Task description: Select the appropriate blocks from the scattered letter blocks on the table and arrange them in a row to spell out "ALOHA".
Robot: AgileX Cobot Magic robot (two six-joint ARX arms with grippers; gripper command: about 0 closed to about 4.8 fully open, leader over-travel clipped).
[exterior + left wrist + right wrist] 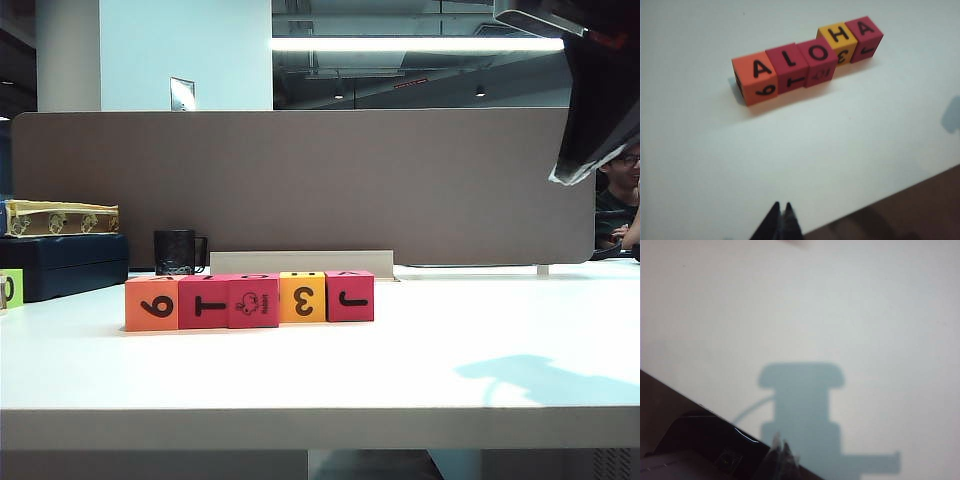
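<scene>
The five letter blocks (249, 298) stand in one touching row on the white surface (400, 370), left of centre in the exterior view; order is orange, pink-red, pink-red, yellow, pink-red; top faces read A, L, O, H, A in my left wrist view. My left end effector (781, 214) hangs above the surface near its front edge, well apart from the row, fingers pressed together, holding nothing; my right end effector (780, 452) hangs over bare surface, likewise closed and empty; its shadow lies below.

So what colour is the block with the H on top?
Yellow, clearest in the left wrist view.
</scene>
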